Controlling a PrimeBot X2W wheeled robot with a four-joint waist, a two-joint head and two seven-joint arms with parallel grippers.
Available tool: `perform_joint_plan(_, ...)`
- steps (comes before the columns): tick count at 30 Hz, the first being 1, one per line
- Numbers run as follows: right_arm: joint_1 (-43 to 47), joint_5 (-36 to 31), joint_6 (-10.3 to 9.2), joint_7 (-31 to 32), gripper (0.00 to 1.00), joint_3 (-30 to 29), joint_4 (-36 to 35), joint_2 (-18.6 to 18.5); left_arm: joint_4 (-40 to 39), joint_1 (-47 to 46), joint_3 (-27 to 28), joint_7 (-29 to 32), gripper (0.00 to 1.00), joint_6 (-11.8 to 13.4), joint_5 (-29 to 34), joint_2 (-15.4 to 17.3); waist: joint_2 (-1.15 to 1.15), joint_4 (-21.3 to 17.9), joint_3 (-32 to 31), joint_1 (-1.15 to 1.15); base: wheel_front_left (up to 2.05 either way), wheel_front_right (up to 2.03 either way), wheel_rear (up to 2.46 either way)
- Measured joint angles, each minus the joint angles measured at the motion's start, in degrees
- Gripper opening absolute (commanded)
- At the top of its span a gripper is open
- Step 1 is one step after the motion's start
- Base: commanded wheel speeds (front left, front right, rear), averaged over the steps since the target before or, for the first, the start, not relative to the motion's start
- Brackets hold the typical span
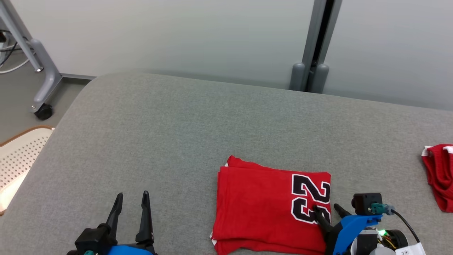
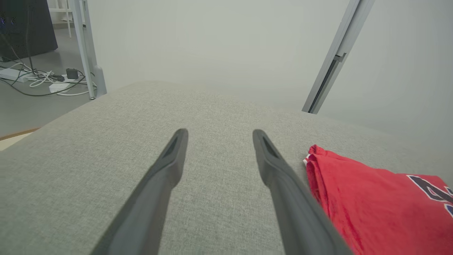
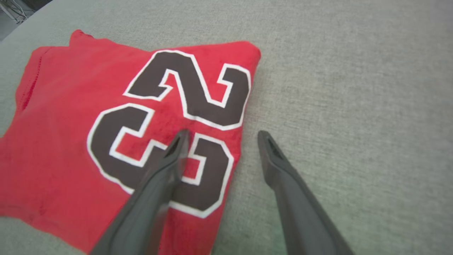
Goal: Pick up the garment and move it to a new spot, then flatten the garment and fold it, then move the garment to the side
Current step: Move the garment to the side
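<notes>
Though the grey upholstered surface (image 1: 159,120) stretches wide, the red garment (image 1: 258,205) takes up just a patch of it. It lies near the robot's edge, right of middle, as a flat folded rectangle with a black number (image 1: 310,198) printed at its right end. Another bunch of red cloth (image 1: 439,177) sits well apart at the far right.

The right gripper (image 1: 326,208) stands at the garment's right edge, jaws spread wide and holding nothing. One finger is over the print and the other over the bare surface just beside it. The left gripper (image 1: 132,194) hovers well off to the left, equally spread and empty.

I'd judge the jersey light, soft and limp, so its layers will slide apart unless pinched together. The stacked right edge beside the number looks the place to take hold, with one finger slipped low against the cushion.
</notes>
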Motion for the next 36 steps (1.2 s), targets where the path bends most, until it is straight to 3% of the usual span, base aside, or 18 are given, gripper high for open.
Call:
perform_joint_plan(1,-0.8,1.2,0.00,0.6,1.00,0.5,1.4,0.0,0.0,0.1,0.0,0.0,1.00,0.0,0.2,-0.1,0.00,0.6,0.3,0.00,0.00,0.00,0.00)
perform_joint_plan(2,-1.1,1.9,0.00,0.8,0.87,0.6,2.0,0.0,0.1,0.1,0.0,0.0,1.00,-0.1,0.2,-0.1,0.00,0.8,0.3,0.00,0.00,0.00,0.00)
perform_joint_plan(3,-1.4,2.4,0.00,0.8,0.42,0.8,2.6,0.0,0.2,0.1,0.0,0.0,1.00,-0.1,0.2,-0.1,0.00,0.9,0.3,0.00,0.00,0.00,0.00)
perform_joint_plan(5,-2.2,3.3,0.00,0.7,0.21,1.5,3.7,0.0,0.3,0.1,0.0,0.0,1.00,-0.2,0.4,-0.2,0.00,0.8,0.2,0.00,0.00,0.00,0.00)
perform_joint_plan(6,-2.5,3.7,0.00,0.1,0.00,1.7,3.9,0.0,0.4,0.1,0.0,0.0,1.00,-0.3,0.6,-0.2,0.00,0.7,0.2,0.00,0.00,0.00,0.00)
perform_joint_plan(15,-5.0,1.2,0.01,-4.0,0.00,1.9,3.0,0.0,0.1,0.3,-0.4,0.0,1.00,-0.6,1.2,-0.7,0.00,-4.5,0.6,0.00,0.00,0.00,0.00)
perform_joint_plan(29,-5.0,-1.0,0.00,-1.2,0.00,-0.4,-7.6,-3.3,-0.8,-1.1,-1.9,0.0,1.00,-1.1,2.2,-1.6,0.00,-21.5,2.4,0.00,0.00,0.00,0.00)
perform_joint_plan(36,-5.2,-1.5,0.00,-0.6,0.00,-2.0,-9.5,-3.7,-0.2,-2.3,-2.2,0.0,1.00,-1.5,2.7,-1.7,0.00,-24.6,3.0,0.00,0.00,0.00,0.00)
